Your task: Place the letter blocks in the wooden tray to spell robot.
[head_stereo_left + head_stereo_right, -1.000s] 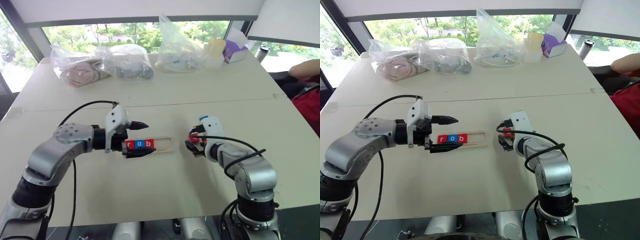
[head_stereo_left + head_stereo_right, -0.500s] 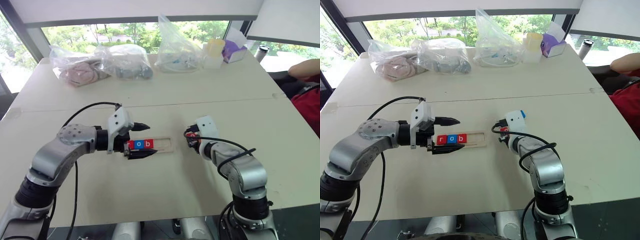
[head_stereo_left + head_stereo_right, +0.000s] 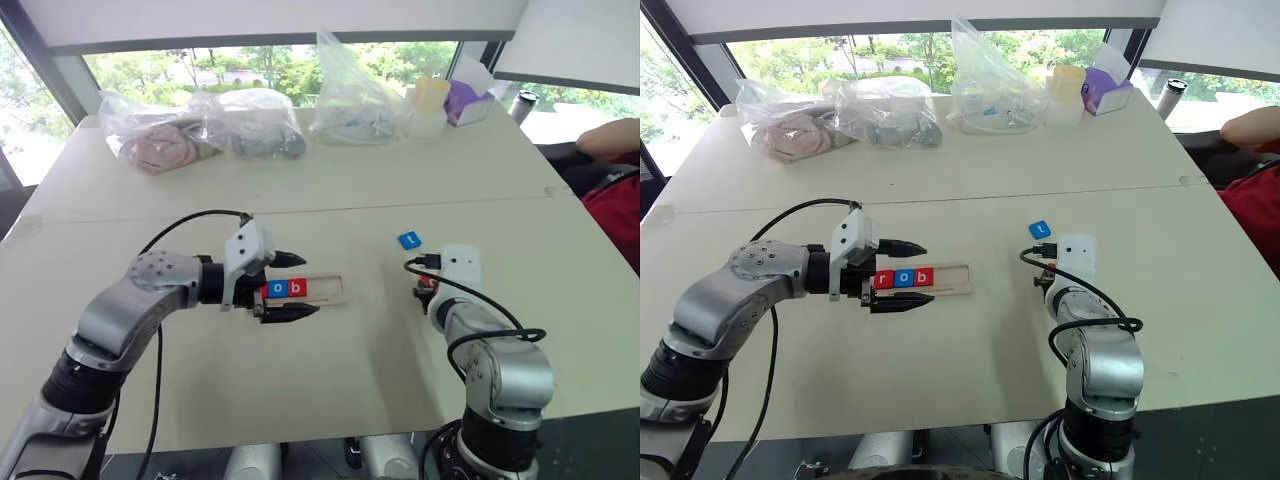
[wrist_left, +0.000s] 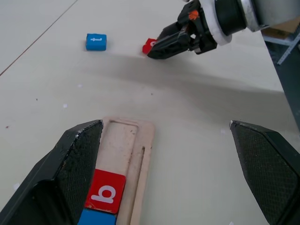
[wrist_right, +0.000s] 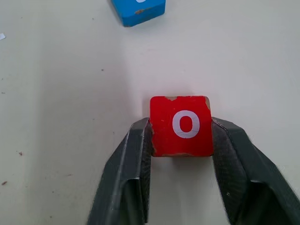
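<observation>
Left gripper (image 3: 297, 285): fingers spread wide, nothing held; one finger is seen on each long side of the tray at its left part, pointing along it toward the right.
Tray (image 3: 335, 291): laid flat on the counter (image 3: 330, 380), long axis running left to right; three blocks are seated at its left end, reading r (image 3: 884, 279), o (image 3: 904, 278), b (image 3: 924, 277); the two slots at its right end are bare.
Block t (image 3: 409, 240): blue, loose on the counter, to the right of the tray and farther from the robot; apart from both grippers, nearer the right one.
Block o (image 5: 181, 124): red, tilted between the right gripper's fingertips, well to the right of the tray; its letter is read upright in the right wrist view.
Right gripper (image 5: 180, 140): fingers set against two opposite sides of block o, one on each; judged a light grasp, the block tilted between them.
Key relation: the next bare slot is judged to lie to the left of block o, just past b; the right arm is the nearer and already has the block.
Next move, judged: block o is to be set down and let go about where it is, right of the tray, for the right gripper to take it anew.
Remaining, judged: o and t.
</observation>
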You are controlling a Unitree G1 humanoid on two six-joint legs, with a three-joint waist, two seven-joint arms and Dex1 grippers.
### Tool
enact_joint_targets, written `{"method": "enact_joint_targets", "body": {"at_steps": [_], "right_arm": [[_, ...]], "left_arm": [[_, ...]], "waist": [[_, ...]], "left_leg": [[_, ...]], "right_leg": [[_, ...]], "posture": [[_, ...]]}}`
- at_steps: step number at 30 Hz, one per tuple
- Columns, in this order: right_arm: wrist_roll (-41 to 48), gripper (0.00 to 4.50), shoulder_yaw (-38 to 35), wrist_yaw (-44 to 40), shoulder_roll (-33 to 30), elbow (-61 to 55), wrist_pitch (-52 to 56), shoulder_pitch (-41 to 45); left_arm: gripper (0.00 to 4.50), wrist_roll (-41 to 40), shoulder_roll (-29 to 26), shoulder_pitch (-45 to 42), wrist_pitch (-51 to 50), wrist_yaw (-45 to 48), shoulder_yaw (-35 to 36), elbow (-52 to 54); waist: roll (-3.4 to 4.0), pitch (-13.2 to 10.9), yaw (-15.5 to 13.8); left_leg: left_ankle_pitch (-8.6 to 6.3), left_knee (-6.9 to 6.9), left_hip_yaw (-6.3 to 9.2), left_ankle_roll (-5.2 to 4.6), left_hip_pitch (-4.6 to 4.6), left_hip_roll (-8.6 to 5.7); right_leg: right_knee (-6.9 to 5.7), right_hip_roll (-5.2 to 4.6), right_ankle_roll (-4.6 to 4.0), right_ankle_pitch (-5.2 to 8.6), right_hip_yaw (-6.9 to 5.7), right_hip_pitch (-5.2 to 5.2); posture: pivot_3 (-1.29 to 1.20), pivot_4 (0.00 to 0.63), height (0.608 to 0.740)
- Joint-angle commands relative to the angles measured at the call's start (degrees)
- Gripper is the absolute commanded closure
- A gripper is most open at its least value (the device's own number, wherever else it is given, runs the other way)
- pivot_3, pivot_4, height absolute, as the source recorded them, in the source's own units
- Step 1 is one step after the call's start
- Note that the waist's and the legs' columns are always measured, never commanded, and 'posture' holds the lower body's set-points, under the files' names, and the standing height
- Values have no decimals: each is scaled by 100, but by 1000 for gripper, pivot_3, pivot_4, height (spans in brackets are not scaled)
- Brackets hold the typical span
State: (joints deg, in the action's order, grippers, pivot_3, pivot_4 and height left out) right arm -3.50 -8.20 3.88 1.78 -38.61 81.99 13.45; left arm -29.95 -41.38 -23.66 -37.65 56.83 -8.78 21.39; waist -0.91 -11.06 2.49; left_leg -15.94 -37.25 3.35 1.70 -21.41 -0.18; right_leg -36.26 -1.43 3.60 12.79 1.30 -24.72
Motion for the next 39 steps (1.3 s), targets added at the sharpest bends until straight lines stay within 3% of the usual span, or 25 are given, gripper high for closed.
{"method": "enact_joint_targets", "body": {"at_steps": [1, 3, 6, 8, 13, 15, 17, 22, 25, 34, 36, 39], "right_arm": [[45, 908, -41, -50, -26, -73, -42, -81], [17, 36, 317, -169, -530, -73, -133, -63], [81, 36, 531, -579, -1435, -20, -580, 179], [472, 36, 142, -1302, -2042, 330, -1378, 615], [1413, 36, 38, -3786, -3638, 1394, -3391, 703], [1231, 36, 432, -5011, -4738, 2109, -4536, 543], [1167, 36, 707, -5905, -5427, 2882, -5342, 633], [1496, 36, 1004, -7311, -5600, 4306, -6513, 952], [1122, 36, 1375, -7542, -5473, 5109, -7263, 1224], [924, 36, 1587, -7751, -5114, 6249, -8096, 1494], [912, 574, 1580, -7757, -5066, 6487, -8251, 1556], [939, 1844, 1561, -7841, -5068, 6643, -8307, 1547]], "left_arm": [[0, 70, 44, -139, 169, 86, -17, 12], [0, 92, 60, -192, 194, 134, -11, -53], [0, 111, 46, -195, 205, 179, -24, -76], [0, 116, 27, -119, 173, 213, -87, 16], [0, -59, 17, -50, -26, 203, -19, 298], [0, -33, -135, -47, -60, 250, 21, 408], [0, 99, -381, -12, -40, 314, 21, 520], [0, 15, -676, 144, -119, 267, 217, 680], [0, -16, -797, 284, -232, 191, 376, 769], [0, -88, -889, 493, -368, 60, 546, 974], [0, -97, -899, 501, -382, 23, 553, 990], [0, -123, -934, 522, -402, -5, 580, 1017]], "waist": [[0, 0, 5], [0, 0, 9], [5, -3, 12], [6, -4, 14], [1, -3, -20], [1, -4, -23], [0, -8, -11], [-7, -12, 19], [-9, -14, 7], [-9, -14, -17], [-9, -14, -16], [-9, -14, -13]], "left_leg": [[0, 0, 0, 0, 0, 0], [0, -1, -3, 0, 0, 0], [0, -1, -6, 0, 1, -1], [0, -2, -10, 0, 0, -2], [-1, 4, -1, -3, 0, -2], [-6, 6, -2, -10, -1, -3], [-9, 6, -11, -16, -1, -5], [-9, 3, -30, -17, 6, -3], [-9, -3, -24, -16, 9, 1], [-9, -11, -24, -15, 5, -2], [-8, -15, -24, -14, 8, -2], [-8, -20, -23, -14, 12, -2]], "right_leg": [[1, 0, 0, 0, 0, 0], [3, -2, -1, 1, 2, 0], [4, -2, -1, 3, 4, 0], [4, -3, 0, 4, 5, -1], [15, 2, 9, 5, -4, 8], [17, 1, 26, -3, -6, 11], [19, -6, 23, -5, -2, 11], [20, -4, 24, -4, 11, 11], [13, 3, 21, -1, 10, 11], [12, -10, 11, -13, 11, 14], [12, -9, 9, -13, 11, 19], [9, -8, 7, -14, 11, 23]], "posture": [[0, 150, 740], [0, 150, 740], [0, 150, 740], [0, 150, 740], [0, 150, 740], [0, 150, 740], [0, 150, 740], [0, 150, 740], [0, 150, 740], [0, 150, 740], [0, 150, 740], [0, 150, 740]]}}
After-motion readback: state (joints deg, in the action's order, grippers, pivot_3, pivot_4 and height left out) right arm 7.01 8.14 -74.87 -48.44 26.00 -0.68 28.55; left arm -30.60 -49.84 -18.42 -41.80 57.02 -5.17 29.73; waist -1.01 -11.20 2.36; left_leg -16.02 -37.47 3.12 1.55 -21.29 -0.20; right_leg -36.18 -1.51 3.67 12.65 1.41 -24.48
